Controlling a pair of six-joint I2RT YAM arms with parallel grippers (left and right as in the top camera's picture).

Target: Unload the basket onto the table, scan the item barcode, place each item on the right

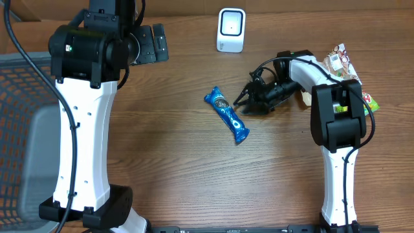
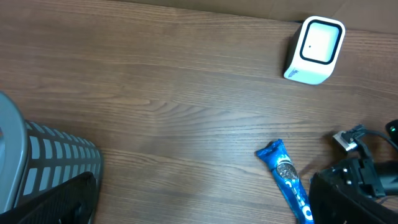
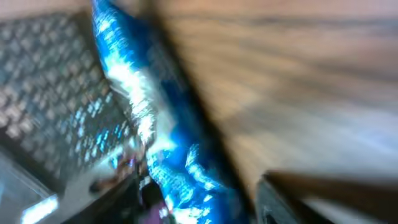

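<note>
- We see a brown wooden table (image 1: 168, 162) beneath both arms.
- A grey slatted plastic basket (image 2: 50, 158) sits just beside one left finger.
- The left gripper (image 1: 152, 44) has its fingers spread wide and holds nothing.
- The right gripper (image 1: 244, 95) has its fingers parted and grips nothing.
- The blue foil biscuit packet (image 1: 227, 114) lies flat on the table, just off the right fingertips.
- The small white box-shaped scanner (image 1: 231, 30) stands well beyond those fingertips.

We see a wooden counter (image 1: 194, 181) bearing a blue cookie packet (image 1: 227, 114) at its centre, a white scanner (image 1: 231, 30) near the far edge, and crumpled snack packets (image 1: 343, 61) at right.
</note>
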